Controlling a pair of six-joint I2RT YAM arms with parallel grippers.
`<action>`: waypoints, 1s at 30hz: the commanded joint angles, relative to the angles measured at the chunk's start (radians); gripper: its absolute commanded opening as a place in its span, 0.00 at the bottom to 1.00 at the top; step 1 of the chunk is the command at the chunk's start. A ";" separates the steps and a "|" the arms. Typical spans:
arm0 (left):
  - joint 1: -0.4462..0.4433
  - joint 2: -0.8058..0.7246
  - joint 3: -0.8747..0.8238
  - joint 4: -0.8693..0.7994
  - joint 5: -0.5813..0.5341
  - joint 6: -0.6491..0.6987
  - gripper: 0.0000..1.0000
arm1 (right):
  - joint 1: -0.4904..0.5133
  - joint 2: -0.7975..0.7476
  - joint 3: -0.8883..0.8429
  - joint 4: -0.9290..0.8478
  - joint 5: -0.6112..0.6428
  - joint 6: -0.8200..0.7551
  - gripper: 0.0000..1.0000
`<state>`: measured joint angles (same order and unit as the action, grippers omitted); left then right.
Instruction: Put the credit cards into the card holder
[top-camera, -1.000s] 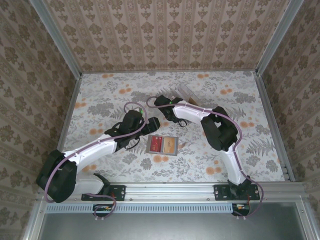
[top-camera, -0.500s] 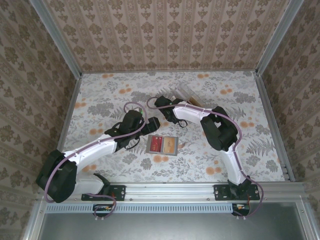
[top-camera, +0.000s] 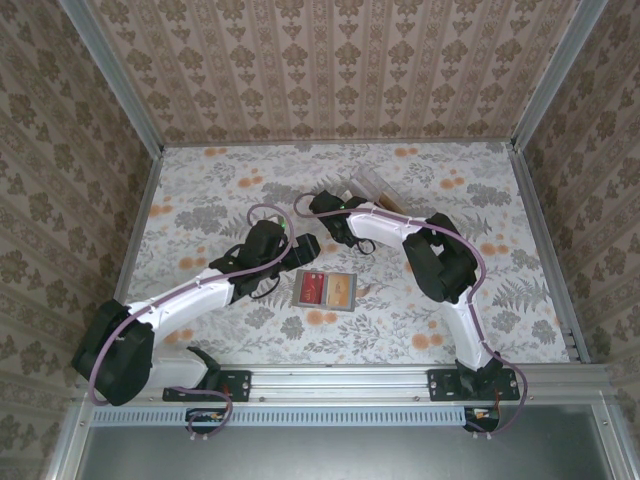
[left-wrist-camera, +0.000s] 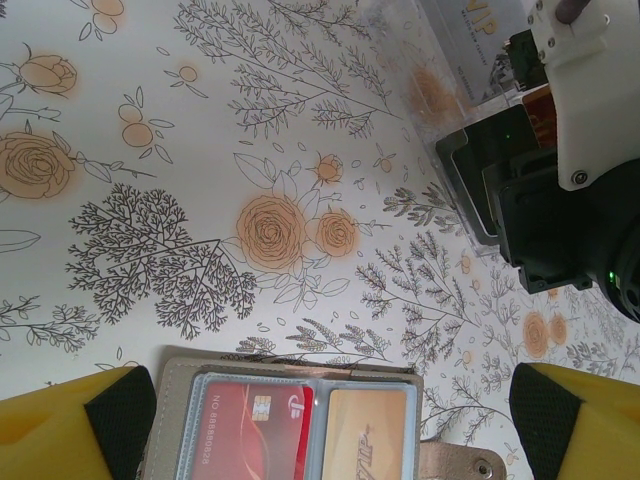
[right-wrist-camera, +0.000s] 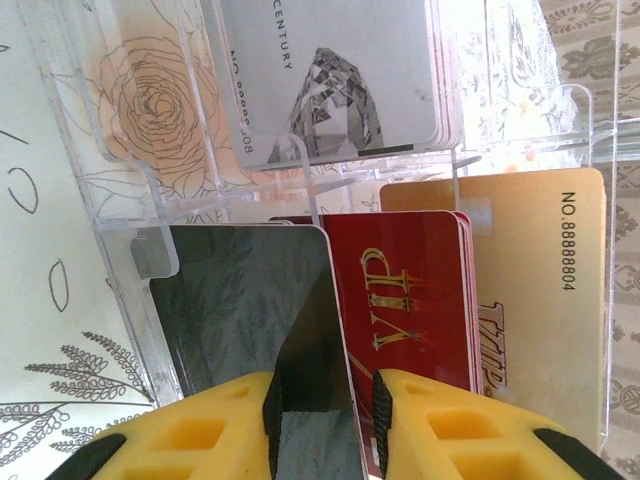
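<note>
Right now I'm on the pick: my right gripper (right-wrist-camera: 322, 420) straddles the black card (right-wrist-camera: 240, 300) standing in the clear box (right-wrist-camera: 90, 150), jaws narrow but not yet pinching. My left gripper (left-wrist-camera: 325, 420) hangs wide open over the card holder (left-wrist-camera: 445, 455), mid-table. Next I need a square close, then a straight lift.

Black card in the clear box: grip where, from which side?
Pinch the black card across its flat faces at the protruding edge, coming from the open side of the clear box. It stands in a slot with red VIP cards close beside, so only that edge is free.
</note>
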<state>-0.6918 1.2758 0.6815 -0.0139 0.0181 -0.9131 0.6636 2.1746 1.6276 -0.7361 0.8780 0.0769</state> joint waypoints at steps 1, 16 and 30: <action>0.006 0.002 0.001 0.000 -0.003 -0.010 0.94 | -0.007 -0.044 -0.009 -0.006 0.044 -0.012 0.31; 0.006 0.016 0.003 -0.001 0.005 -0.012 0.94 | -0.010 -0.077 -0.002 -0.046 -0.056 0.027 0.14; 0.008 0.013 0.001 -0.016 0.003 -0.008 0.94 | -0.035 -0.136 0.037 -0.145 -0.256 0.124 0.02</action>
<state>-0.6918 1.2808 0.6815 -0.0147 0.0189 -0.9134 0.6415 2.1002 1.6356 -0.8005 0.6930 0.1509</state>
